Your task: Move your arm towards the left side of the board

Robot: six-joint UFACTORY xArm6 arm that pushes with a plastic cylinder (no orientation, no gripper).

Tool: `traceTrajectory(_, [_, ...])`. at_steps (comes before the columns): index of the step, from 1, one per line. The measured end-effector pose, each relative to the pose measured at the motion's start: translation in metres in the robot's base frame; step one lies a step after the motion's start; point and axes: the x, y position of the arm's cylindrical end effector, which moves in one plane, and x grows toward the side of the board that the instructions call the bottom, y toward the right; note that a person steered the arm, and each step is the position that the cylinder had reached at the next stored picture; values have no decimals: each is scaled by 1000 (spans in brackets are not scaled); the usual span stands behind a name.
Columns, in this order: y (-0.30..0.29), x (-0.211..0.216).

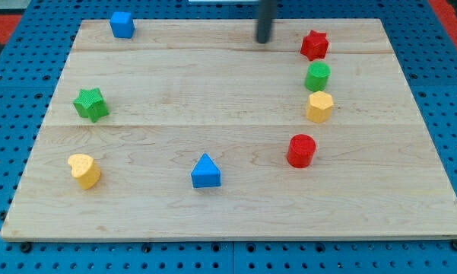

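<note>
My tip (pixel 264 40) moves low over the wooden board (pixel 213 99) near the view's top edge, right of centre. A red star block (pixel 315 45) lies just to its right. The blue cube (pixel 122 24) sits far to its left at the top. On the left side lie a green star block (pixel 90 104) and a yellow heart block (pixel 84 170).
A green cylinder block (pixel 317 77), a yellow hexagon block (pixel 319 106) and a red cylinder block (pixel 301 151) form a column on the right. A blue triangle block (pixel 205 171) sits low in the middle. Blue pegboard (pixel 7 99) surrounds the board.
</note>
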Motion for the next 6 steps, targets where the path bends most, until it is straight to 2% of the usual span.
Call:
traceTrajectory(2, [-179, 51])
traceTrajectory(3, [-229, 92])
traceTrajectory(4, [-292, 109])
traceTrajectory(5, [-311, 160])
traceTrajectory(6, [-298, 271])
